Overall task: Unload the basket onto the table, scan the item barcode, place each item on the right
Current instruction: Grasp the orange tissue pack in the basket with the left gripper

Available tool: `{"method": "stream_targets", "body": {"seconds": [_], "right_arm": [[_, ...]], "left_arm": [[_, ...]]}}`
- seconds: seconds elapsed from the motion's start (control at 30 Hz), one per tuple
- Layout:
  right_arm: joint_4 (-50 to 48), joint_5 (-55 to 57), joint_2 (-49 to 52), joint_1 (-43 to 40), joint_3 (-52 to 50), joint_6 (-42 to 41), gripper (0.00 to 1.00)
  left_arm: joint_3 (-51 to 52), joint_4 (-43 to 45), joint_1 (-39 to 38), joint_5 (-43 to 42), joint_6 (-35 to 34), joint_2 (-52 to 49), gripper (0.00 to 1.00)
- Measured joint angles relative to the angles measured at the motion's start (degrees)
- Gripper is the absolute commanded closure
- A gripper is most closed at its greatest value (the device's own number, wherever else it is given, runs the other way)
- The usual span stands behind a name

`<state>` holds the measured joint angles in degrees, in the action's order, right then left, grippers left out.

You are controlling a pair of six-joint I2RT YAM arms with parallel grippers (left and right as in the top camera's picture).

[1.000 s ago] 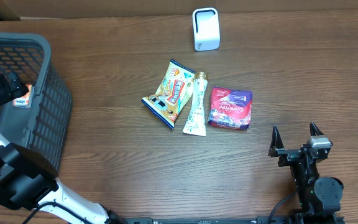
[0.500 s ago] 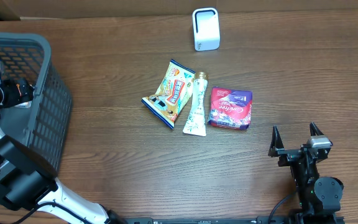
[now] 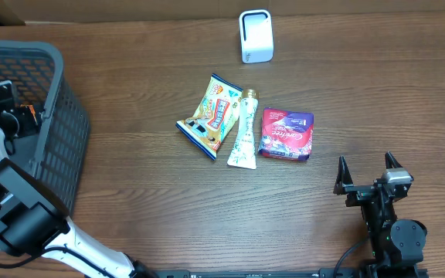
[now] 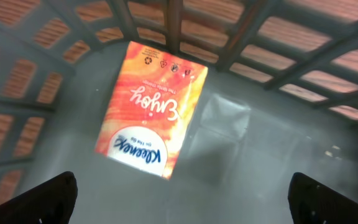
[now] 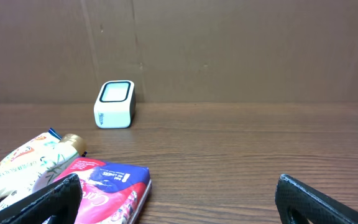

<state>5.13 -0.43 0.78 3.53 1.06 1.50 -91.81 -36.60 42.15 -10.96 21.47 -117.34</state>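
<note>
An orange Kleenex tissue pack (image 4: pixel 151 109) lies flat on the floor of the grey basket (image 3: pixel 60 123) in the left wrist view. My left gripper (image 4: pixel 182 205) hovers above it inside the basket, open, with nothing between its fingers. A white barcode scanner (image 3: pixel 256 35) stands at the back of the table. Near the front right edge, my right gripper (image 3: pixel 368 171) rests open and empty, facing the scanner (image 5: pixel 114 104).
Three items lie mid-table: a yellow snack bag (image 3: pixel 213 116), a pale tube (image 3: pixel 243 127) and a red and purple pack (image 3: pixel 287 133). The red pack (image 5: pixel 107 186) lies just ahead of my right gripper's left finger. The basket's mesh walls (image 4: pixel 272 37) surround my left gripper.
My left arm has moved lower inside the basket. The right arm and the table items have not moved.
</note>
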Motion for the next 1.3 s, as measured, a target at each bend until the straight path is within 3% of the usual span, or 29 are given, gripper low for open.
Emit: {"method": "stream_targets", "body": {"seconds": [0.2,0.33,0.5,0.8,0.97,1.1,1.23,1.3], "right_arm": [[0.0,0.0,0.0,0.0,0.0,0.0,0.0],[0.0,0.0,0.0,0.0,0.0,0.0,0.0],[0.0,0.0,0.0,0.0,0.0,0.0,0.0],[0.0,0.0,0.0,0.0,0.0,0.0,0.0],[0.0,0.0,0.0,0.0,0.0,0.0,0.0],[0.0,0.0,0.0,0.0,0.0,0.0,0.0],[0.0,0.0,0.0,0.0,0.0,0.0,0.0],[0.0,0.0,0.0,0.0,0.0,0.0,0.0]], "left_arm": [[2.6,3.6,0.0,-0.5,2.4,-0.3,0.03],[3.3,5.8,0.0,-1.1,3.9,-0.3,0.27],[3.8,8.6,0.0,-1.5,5.3,-0.4,0.16],[3.9,9.9,0.0,-1.5,6.0,-3.5,0.27],[3.9,11.3,0.0,-1.4,6.8,-4.1,0.53],[3.9,11.4,0.0,-1.2,7.0,-4.1,0.66],[3.9,11.4,0.0,-1.3,6.9,-4.1,0.92],[3.9,11.3,0.0,-1.5,7.2,-4.1,0.96]]}}
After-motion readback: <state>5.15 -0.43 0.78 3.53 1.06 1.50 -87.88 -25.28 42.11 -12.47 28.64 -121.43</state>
